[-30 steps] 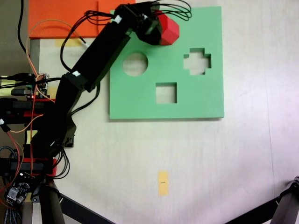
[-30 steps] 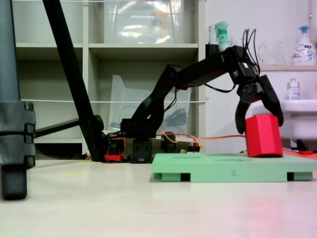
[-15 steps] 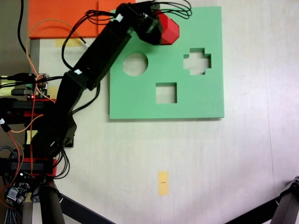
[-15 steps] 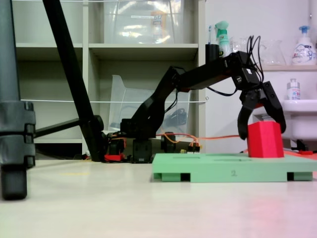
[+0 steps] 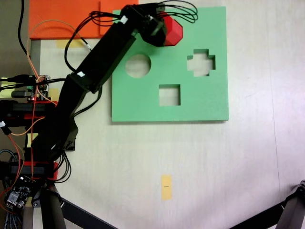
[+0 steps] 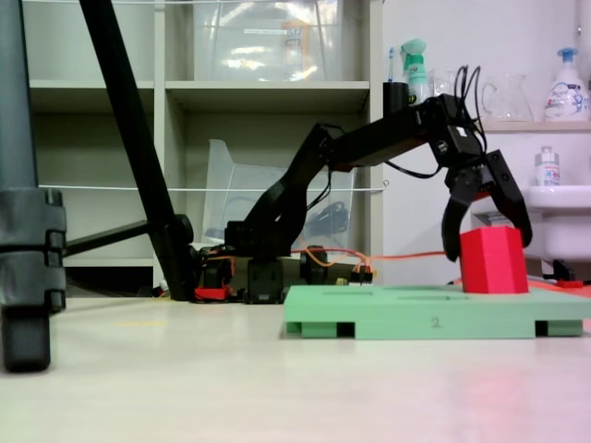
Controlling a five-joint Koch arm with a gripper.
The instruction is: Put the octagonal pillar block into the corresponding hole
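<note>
The red octagonal block (image 5: 174, 31) stands slightly tilted at the far top edge of the green foam board (image 5: 200, 102), its base sunk a little into the hole. The eight-sided hole is hidden under the block and the arm. My gripper (image 6: 489, 247) hangs over the block (image 6: 494, 263) with its jaws spread to either side of the block's upper part. A small gap shows between the left jaw and the block in the low side view. From above, the gripper (image 5: 164, 29) covers the block's left half.
Round (image 5: 138, 66), cross-shaped (image 5: 201, 63) and square (image 5: 169, 95) cutouts lie open in the board. An orange sheet (image 5: 62, 19) lies at the top left. Cables and the arm's base (image 5: 28, 102) crowd the left edge, and a yellow tag (image 5: 166, 186) lies on the table.
The block stayed tilted and settled a little lower on the board. The jaws stayed just as far open around it, and the arm barely moved.
</note>
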